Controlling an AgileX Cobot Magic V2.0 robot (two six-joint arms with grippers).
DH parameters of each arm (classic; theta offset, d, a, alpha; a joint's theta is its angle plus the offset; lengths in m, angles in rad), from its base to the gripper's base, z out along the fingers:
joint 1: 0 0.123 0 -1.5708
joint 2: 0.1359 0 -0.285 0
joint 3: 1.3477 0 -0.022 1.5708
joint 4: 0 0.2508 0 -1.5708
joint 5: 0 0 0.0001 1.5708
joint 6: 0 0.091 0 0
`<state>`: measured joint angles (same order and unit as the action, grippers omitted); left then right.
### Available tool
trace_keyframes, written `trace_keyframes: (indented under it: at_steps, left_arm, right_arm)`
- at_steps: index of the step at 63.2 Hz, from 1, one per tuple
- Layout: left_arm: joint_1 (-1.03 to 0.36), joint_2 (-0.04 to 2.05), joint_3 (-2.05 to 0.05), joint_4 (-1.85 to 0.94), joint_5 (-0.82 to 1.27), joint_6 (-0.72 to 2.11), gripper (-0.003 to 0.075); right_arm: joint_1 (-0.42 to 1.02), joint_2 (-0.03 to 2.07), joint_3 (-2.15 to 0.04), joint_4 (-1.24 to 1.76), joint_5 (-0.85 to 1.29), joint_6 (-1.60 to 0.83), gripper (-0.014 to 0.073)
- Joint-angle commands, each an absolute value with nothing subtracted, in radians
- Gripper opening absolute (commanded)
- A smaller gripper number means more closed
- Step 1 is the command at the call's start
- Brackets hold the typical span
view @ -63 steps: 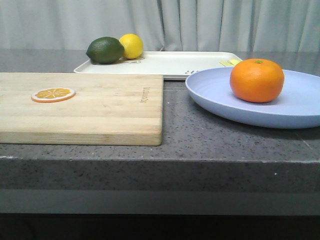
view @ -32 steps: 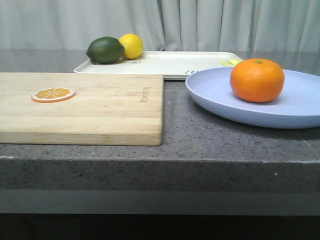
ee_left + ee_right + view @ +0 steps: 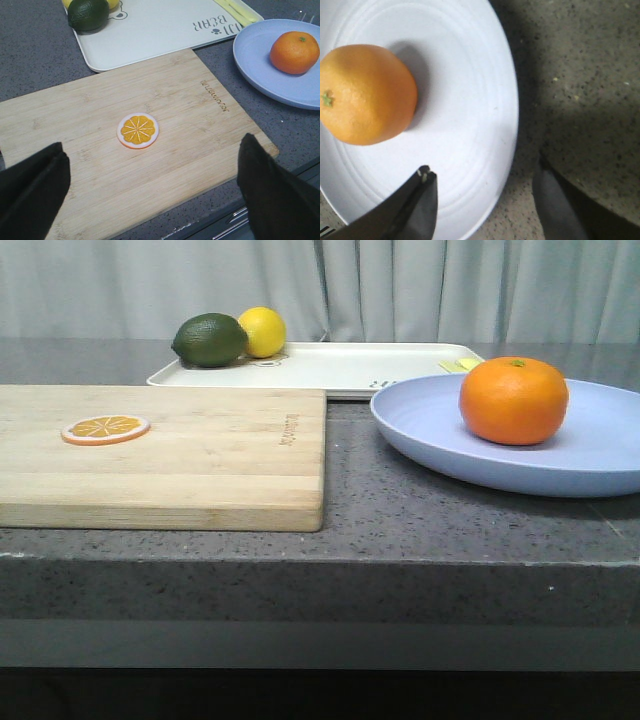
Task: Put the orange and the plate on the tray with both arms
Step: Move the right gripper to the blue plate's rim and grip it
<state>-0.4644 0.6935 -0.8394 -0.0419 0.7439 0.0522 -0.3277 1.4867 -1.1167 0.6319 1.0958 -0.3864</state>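
This looks like a kitchen mock-up set up for recording rather than a lived-in home. A dark speckled stone countertop (image 3: 400,530) with a thick front edge carries kitchen things: a light wooden cutting board (image 3: 170,455) at its front left, a cream tray (image 3: 340,368) toward the back edge, a pale plate (image 3: 480,440) at the right, and fruit. Behind the back edge hangs a plain grey pleated curtain (image 3: 400,285) that closes off the whole background, as in a staged test bay.

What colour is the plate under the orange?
Pale lavender-blue plate, clearest in the front view.
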Motion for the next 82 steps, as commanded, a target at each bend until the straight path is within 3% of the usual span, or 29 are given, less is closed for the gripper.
trace_keyframes:
  at_steps: [1,20,36,47,82]
  left_arm:
    - [-0.464,0.693,-0.864,-0.044,0.675,0.042,0.0661]
    - [-0.464,0.693,-0.864,-0.044,0.675,0.042,0.0661]
    - [-0.464,0.693,-0.864,-0.044,0.675,0.042,0.0661]
    - [-0.464,0.693,-0.864,-0.044,0.675,0.042,0.0661]
    - [-0.464,0.693,-0.864,-0.044,0.673,0.042,0.0661]
  right_arm:
    - [-0.335,1.496,-1.151,0.7,1.069,-0.413,0.0435]
    - [-0.333,1.576,-1.151,0.749,1.057,-0.451,0.043]
    - [-0.333,1.578,-1.151,0.751,1.048,-0.453,0.0218]
    - [-0.333,1.578,-1.151,0.751,1.039,-0.453,0.0184]
    - [-0.333,1.578,-1.151,0.751,1.047,-0.392,-0.0058]
